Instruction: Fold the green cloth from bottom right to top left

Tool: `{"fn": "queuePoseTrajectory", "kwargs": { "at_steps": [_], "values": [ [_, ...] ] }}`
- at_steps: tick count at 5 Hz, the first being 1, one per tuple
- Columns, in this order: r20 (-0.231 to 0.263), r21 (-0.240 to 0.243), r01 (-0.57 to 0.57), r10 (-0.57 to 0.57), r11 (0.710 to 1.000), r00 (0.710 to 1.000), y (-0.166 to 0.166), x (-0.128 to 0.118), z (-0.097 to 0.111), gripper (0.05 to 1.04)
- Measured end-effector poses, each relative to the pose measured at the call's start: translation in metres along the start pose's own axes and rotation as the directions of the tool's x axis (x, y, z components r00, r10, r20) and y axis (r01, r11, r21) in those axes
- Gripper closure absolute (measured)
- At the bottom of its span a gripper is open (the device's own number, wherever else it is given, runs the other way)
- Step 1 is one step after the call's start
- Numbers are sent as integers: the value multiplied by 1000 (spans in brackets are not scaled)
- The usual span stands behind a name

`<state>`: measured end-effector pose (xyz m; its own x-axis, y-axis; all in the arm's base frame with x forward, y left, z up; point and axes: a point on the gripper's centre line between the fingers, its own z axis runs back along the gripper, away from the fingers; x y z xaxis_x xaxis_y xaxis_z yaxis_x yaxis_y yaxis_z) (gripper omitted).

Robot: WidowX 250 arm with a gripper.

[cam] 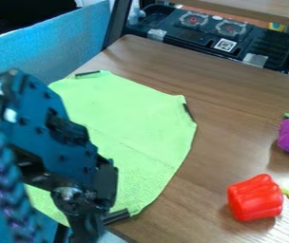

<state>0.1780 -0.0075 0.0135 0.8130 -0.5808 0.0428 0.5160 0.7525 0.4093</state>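
Gripper: hung over the cloth, at its near edge, couldn't tell how open or if gripping anything

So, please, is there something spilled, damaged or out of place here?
Nothing looks spilled or damaged. Slightly odd: the green cloth seems to reach past the edge of the table at lower left, and short dark strips sit at the cloth's border.
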Motion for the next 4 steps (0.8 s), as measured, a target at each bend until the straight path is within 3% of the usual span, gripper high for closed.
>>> {"fn": "queuePoseTrajectory", "kwargs": {
  "at_steps": [1, 3, 4],
  "values": [
    [-41, 28, -27, 28, 999, 999, -1, 4, -18, 404],
    [-69, -41, -31, 28, 999, 997, -1, -2, -14, 616],
    [-100, -106, 9, -20, 994, 995, -9, -23, 0, 848]
  ]
}}
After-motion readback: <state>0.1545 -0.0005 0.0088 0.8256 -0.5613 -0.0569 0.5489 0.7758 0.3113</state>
